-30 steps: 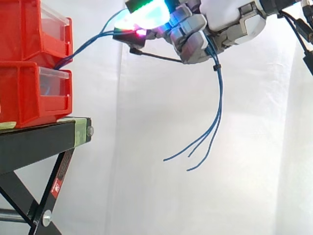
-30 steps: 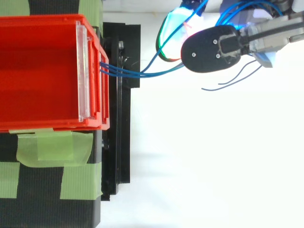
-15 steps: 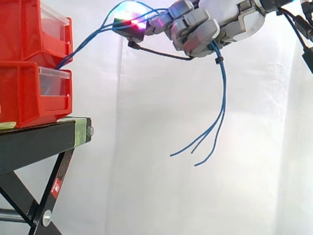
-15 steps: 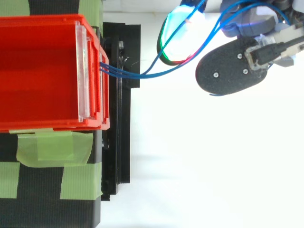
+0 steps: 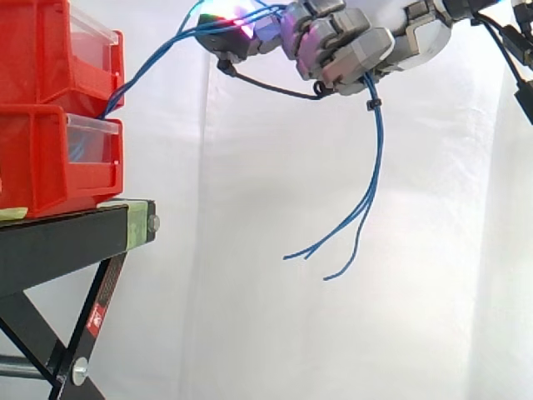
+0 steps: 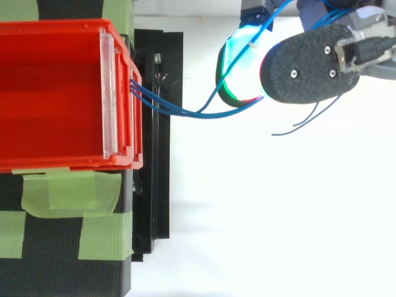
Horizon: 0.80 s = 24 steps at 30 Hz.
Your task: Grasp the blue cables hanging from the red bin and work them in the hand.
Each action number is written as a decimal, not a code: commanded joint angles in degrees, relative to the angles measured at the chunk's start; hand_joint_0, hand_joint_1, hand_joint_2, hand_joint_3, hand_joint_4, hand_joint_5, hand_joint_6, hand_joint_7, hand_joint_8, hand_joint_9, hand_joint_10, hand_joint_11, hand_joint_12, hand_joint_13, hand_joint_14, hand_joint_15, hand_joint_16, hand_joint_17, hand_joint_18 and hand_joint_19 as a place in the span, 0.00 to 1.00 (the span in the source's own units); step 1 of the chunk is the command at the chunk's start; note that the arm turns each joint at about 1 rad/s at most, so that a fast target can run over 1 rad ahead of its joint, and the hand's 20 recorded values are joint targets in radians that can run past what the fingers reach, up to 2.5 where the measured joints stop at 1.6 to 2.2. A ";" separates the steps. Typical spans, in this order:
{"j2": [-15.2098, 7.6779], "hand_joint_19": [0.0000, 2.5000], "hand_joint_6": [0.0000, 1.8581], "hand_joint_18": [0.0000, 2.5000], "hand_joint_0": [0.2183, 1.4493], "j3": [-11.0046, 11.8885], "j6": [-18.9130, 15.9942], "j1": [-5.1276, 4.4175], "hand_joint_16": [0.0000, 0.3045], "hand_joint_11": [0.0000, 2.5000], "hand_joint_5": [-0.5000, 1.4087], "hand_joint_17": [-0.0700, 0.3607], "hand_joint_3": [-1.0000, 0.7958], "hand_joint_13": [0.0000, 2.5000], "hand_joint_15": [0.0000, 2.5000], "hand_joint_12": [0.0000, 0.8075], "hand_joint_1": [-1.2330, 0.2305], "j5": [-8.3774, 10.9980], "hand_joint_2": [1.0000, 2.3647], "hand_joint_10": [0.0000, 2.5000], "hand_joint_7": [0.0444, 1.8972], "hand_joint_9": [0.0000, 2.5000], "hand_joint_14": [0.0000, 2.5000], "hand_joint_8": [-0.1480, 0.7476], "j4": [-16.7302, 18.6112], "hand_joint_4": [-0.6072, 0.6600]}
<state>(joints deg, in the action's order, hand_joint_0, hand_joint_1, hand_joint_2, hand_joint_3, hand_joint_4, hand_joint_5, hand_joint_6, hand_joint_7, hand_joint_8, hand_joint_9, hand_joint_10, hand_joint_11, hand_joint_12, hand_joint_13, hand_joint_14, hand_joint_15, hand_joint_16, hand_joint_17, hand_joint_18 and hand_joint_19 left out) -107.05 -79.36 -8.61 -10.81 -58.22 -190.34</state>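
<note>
At far left, two red bins [image 5: 46,108] sit stacked on a black stand [image 5: 75,233], whose top carries strips of green tape [image 6: 68,193] in the top view. The blue cables [image 5: 376,158] leave the front of the stack at the seam between the upper and lower bin and climb rightward through open air in front of the white curtain [image 5: 250,292], sagging in a shallow curve when seen from above [image 6: 185,112]. They run up over the glowing fingertips [image 5: 231,23], high in the side view and well clear of the stand.

Further right, the hand [image 5: 416,37] hangs level with the top of the upper bin. Its fingers [image 5: 350,52] are clenched round the bundle, which passes through the fist and drops out below, bound by a small black tie [image 5: 369,104]. The loose ends trail downward and fan apart in mid-air, touching nothing.

The grasp looks complete: the cables are lifted off their hanging line and held between bin and fist. What appears left is the working itself, shifting the strands within the fingers. How much of that is done cannot be judged here. The bin-side ends seem anchored, so a hard pull could tug the stack.
</note>
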 commanded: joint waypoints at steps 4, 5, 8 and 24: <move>-0.09 0.70 0.02 0.64 0.46 -0.01 0.70 -0.01 0.14 0.94 0.60 0.38 0.00 0.37 0.61 0.47 0.35 0.30 0.00 1.00 0.76 0.33 1.00 0.53 -0.03 0.63; -0.09 0.70 0.01 0.64 0.46 -0.01 0.88 -0.01 0.14 0.95 0.60 0.38 0.00 0.38 0.60 0.47 0.35 0.48 0.00 1.00 0.76 0.34 1.00 0.54 -0.03 0.64; -0.18 0.69 0.01 0.64 0.45 -0.01 1.76 -0.01 0.14 0.94 0.60 0.38 0.00 0.38 0.61 0.48 0.35 1.97 0.00 1.00 0.76 0.34 1.00 0.53 0.06 0.64; -1.76 0.67 0.00 0.65 0.46 -0.18 6.15 0.08 0.14 0.94 0.63 0.38 0.00 0.40 0.61 0.46 0.36 5.40 0.00 1.00 0.76 0.36 1.00 0.52 4.98 0.64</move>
<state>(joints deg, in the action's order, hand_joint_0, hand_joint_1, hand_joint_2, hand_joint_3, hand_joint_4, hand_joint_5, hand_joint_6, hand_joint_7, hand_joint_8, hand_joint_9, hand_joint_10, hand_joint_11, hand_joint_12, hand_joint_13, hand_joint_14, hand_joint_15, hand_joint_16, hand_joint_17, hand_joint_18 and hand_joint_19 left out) -108.20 -79.49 -2.39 -10.80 -52.76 -185.84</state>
